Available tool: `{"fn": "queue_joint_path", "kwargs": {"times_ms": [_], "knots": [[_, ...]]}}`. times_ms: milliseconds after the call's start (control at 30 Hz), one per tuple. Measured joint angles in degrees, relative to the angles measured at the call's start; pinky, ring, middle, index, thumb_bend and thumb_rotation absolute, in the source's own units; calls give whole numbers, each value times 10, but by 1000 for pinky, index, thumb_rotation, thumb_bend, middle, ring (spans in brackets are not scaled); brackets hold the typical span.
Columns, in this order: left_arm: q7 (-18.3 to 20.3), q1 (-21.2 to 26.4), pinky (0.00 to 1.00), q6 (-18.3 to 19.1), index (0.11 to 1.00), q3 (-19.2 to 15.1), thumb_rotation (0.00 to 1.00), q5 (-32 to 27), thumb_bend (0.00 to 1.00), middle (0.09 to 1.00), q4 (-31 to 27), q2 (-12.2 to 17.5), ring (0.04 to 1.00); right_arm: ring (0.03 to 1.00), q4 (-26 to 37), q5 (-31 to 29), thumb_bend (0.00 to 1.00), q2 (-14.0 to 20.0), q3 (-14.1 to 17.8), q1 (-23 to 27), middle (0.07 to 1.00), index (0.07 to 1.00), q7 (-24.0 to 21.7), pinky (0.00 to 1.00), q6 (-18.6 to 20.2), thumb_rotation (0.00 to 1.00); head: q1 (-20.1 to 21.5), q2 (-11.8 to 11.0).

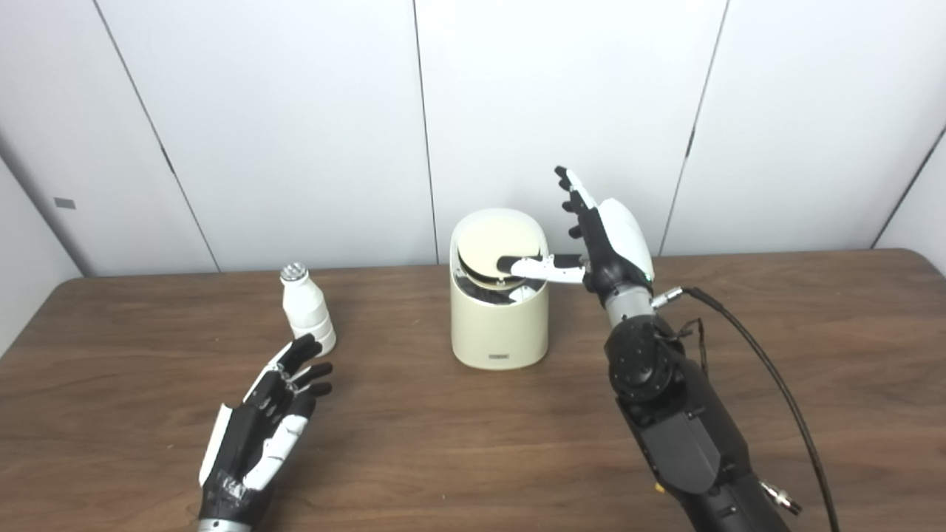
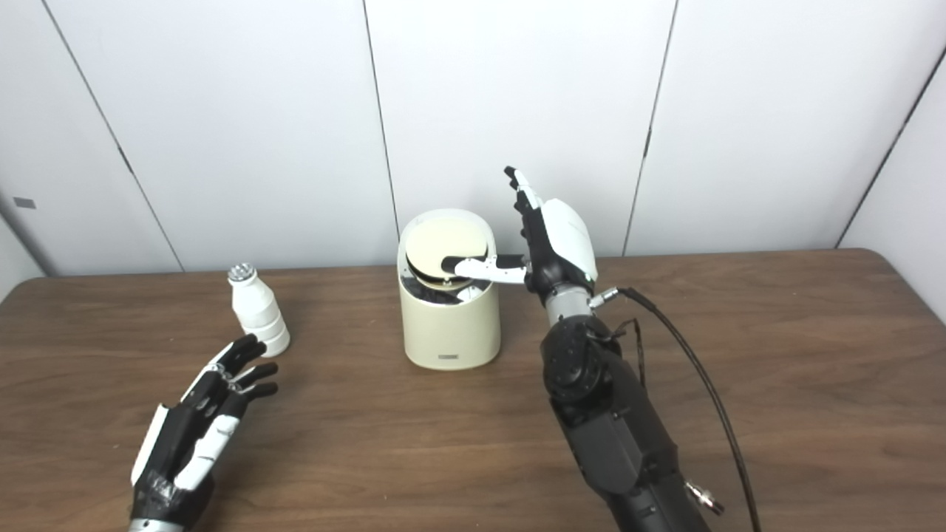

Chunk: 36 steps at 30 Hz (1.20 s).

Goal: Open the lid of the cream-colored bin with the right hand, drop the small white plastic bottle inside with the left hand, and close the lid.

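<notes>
**Lid tipped up by right thumb, bottle not yet picked**

Cream bin (image 1: 500,325) stands mid-table, toward the far edge. Its round lid (image 1: 497,250) is tilted up, with a dark gap showing under its near edge. Right hand (image 1: 602,240) sits just right of the bin rim, fingers spread and pointing up, holding nothing; only the thumb (image 1: 533,267) reaches left across the rim and appears to touch the lid's near-right part. Likely the thumb is what props or presses the lid so the opening stays clear. Exact contact is hard to tell.

Small white bottle (image 1: 307,309) stands upright left of the bin, well apart from it, metal cap up. Left hand (image 1: 262,428) lies low over the table just near of the bottle, fingers loosely apart and empty, fingertips close to the bottle base but apparently not touching. It looks staged for a grasp.

Room: bare wooden table (image 1: 473,443) between bottle and bin, nothing in the way of a left-to-right carry. The opening looks narrow, partly filled by the tilted lid and thumb, so a drop from the left side seems tight. Right forearm and its cable (image 1: 761,355) take up the near-right area. Bottle stands well in from the table edges.
</notes>
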<state>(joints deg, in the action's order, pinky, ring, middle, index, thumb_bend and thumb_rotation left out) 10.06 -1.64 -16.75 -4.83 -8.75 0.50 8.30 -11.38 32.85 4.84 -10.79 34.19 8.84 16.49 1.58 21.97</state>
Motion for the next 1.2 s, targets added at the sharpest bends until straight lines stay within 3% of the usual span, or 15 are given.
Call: {"fn": "queue_joint_path", "kwargs": {"times_ms": [567, 800, 900, 1033, 1200], "knots": [[5, 0, 758, 0, 900, 0, 617, 0, 656, 893, 0, -1, 819, 871, 0, -32, 891, 1, 9, -4, 937, 973, -3, 740, -8, 760, -1, -4], [12, 1, 777, -1, 906, 0, 613, -4, 653, 896, 0, -1, 823, 915, 17, -64, 990, 14, 15, -34, 983, 1000, -8, 784, -63, 915, -1, -4], [13, 1, 775, -1, 906, -1, 610, -7, 652, 892, 1, 0, 820, 955, 23, -73, 1000, 26, 17, -52, 998, 1000, -11, 850, -89, 976, 0, -5], [13, 1, 761, -1, 900, -1, 614, -7, 655, 889, 1, 0, 815, 993, 41, -99, 1000, 37, 30, -69, 1000, 1000, -11, 936, -144, 999, 1, -7], [13, 1, 760, -1, 899, -2, 613, -7, 668, 889, 3, 0, 813, 1000, 58, -176, 1000, 40, 61, -88, 1000, 1000, -26, 994, -211, 1000, -1, -10]]}}
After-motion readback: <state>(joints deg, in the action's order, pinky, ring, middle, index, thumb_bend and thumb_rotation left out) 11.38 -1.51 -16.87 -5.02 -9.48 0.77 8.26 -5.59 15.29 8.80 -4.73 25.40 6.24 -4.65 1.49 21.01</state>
